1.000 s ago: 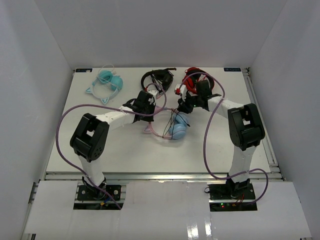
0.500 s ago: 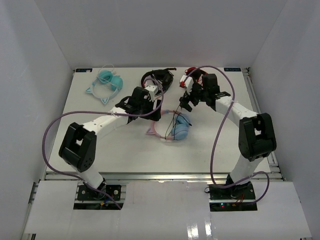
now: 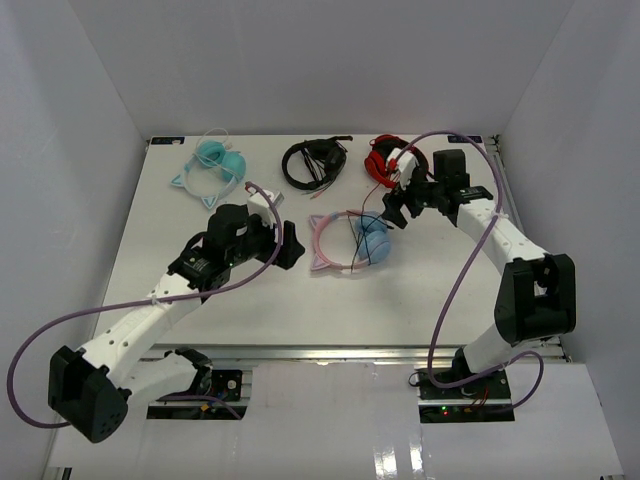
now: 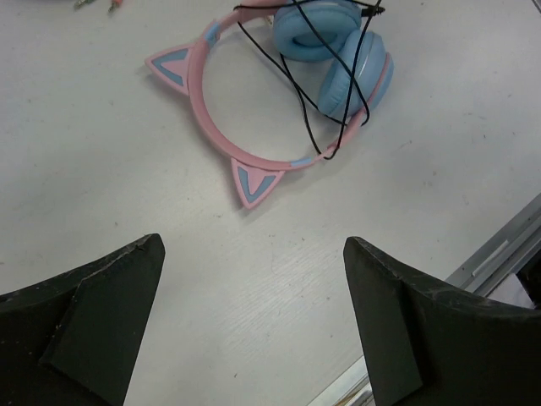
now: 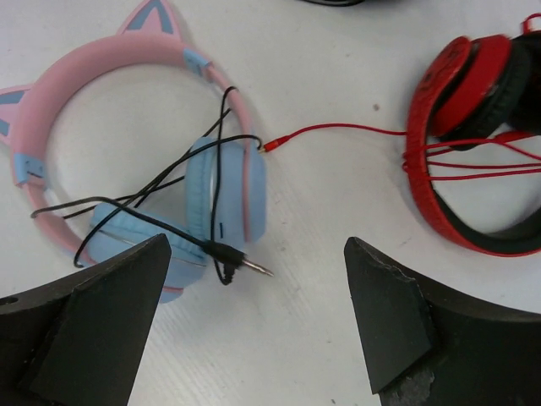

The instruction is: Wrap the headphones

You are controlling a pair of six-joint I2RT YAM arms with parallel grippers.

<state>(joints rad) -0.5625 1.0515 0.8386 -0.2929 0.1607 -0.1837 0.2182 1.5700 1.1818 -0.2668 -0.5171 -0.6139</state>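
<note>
The headphones point(image 3: 348, 241) lie flat mid-table: pink cat-ear headband point(image 4: 211, 101), light blue ear cups point(image 5: 221, 201) folded together, thin black cable point(image 4: 306, 101) looped loosely over the cups and band. The cable's plug point(image 5: 241, 259) rests on the table beside a cup. My left gripper point(image 3: 292, 246) is open just left of the headband, nothing between its fingers point(image 4: 101, 321). My right gripper point(image 3: 394, 212) is open just right of the cups, holding nothing, its fingers point(image 5: 397, 313) well above the table.
Red headphones point(image 3: 385, 160) with a red cable point(image 5: 338, 131) lie behind the right gripper. Black headphones point(image 3: 313, 162) sit at the back centre, teal cat-ear headphones point(image 3: 212, 166) at the back left. The table's front edge point(image 4: 499, 258) runs near the left gripper.
Both grippers opened and let go of the headphones. The left arm drew back to the left, the right arm back to the right. The headphones now lie flat on the table.
</note>
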